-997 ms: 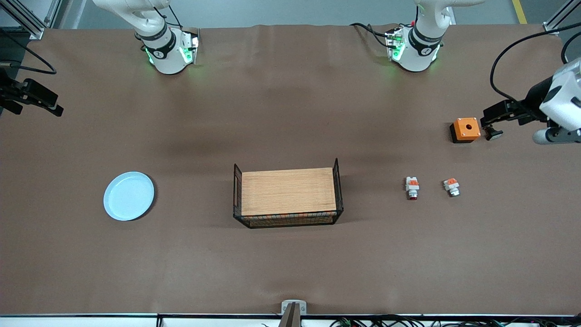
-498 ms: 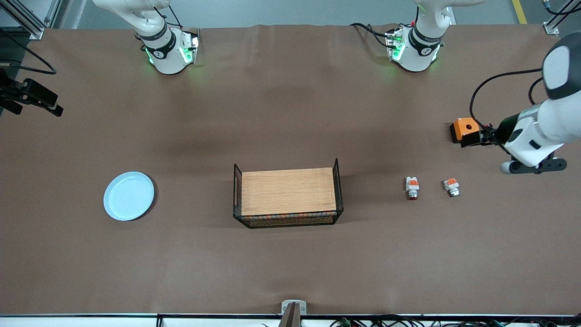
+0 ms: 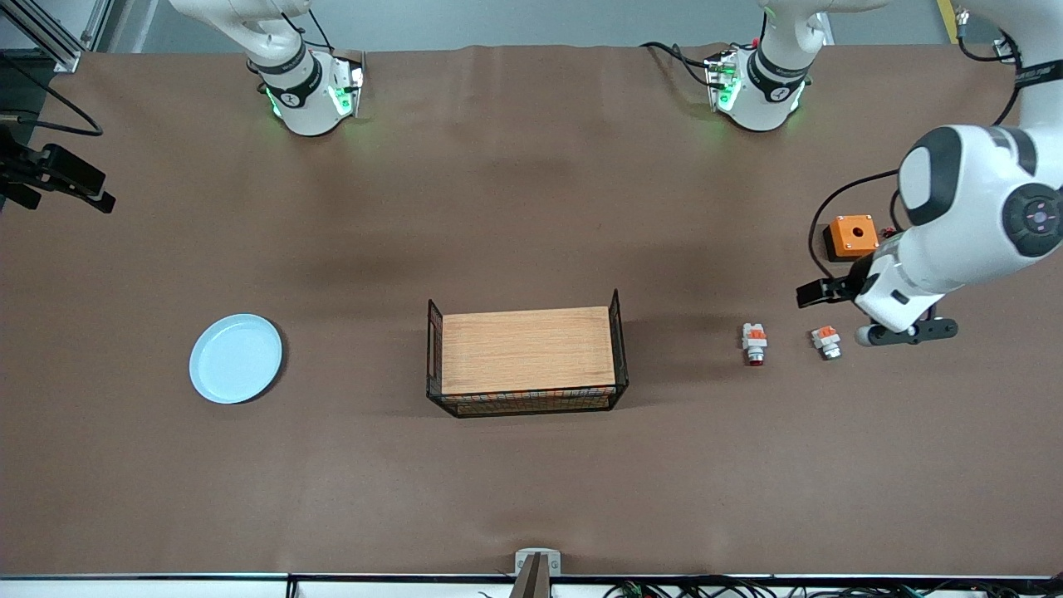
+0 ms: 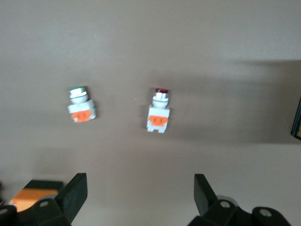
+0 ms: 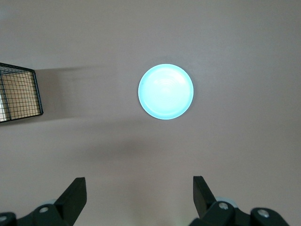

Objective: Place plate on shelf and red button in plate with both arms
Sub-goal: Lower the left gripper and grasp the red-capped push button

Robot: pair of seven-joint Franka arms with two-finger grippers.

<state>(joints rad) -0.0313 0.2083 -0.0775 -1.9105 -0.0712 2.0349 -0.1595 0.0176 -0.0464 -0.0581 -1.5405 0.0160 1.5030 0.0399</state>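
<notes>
Left gripper (image 4: 136, 200) held wide open and empty above the table near the red button (image 4: 158, 113); button's long axis seen at right angles to the line between the fingers

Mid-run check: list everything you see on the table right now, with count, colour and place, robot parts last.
plate: one, pale blue, toward the right arm's end of the table.
wire basket: one, black with a wooden board, mid-table.
red button: one, white and orange with red cap, toward the left arm's end.
silver-tipped button: one, white and orange, beside the red button.
orange box: one, with a hole, farther from the front camera than the silver-tipped button.
left gripper: open, over the table near the button parts.
right gripper: open, above the table, empty, plate below.
</notes>
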